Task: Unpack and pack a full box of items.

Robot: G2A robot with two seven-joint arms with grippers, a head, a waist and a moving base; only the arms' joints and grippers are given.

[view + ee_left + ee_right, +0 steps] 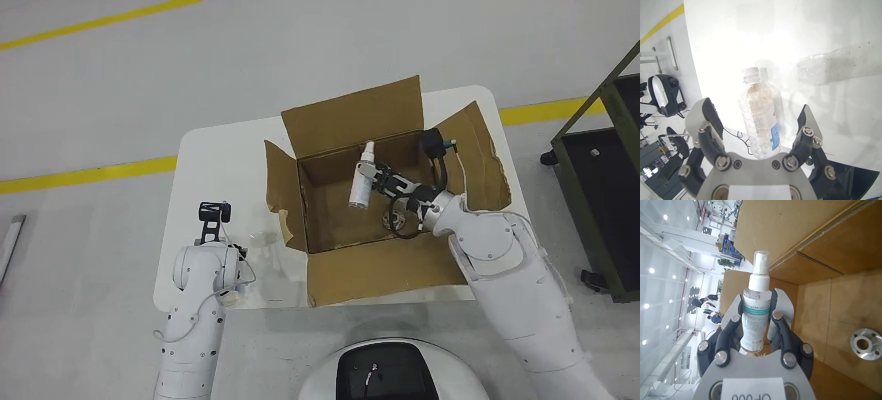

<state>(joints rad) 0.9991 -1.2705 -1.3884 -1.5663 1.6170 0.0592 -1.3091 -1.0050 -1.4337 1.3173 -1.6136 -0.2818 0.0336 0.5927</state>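
An open cardboard box (345, 118) stands in the middle of the white table (215, 160). Above its inside, my right gripper (378, 182) (757, 296) is shut on a clear spray bottle (361, 178) (755, 317) with a white pump and clear cap. A round metal flange (865, 344) lies on the box floor. At the table's front left, my left gripper (756, 104) is open. A clear plastic water bottle (761, 117) with a white cap rests between its fingers (712, 115), which stand apart from it on both sides.
A crumpled clear plastic film (829, 70) lies on the table beyond the water bottle, towards the box's left flap (280, 195). A dark metal cart (600, 170) stands off the table's right side. The table edge (694, 75) runs close to my left gripper.
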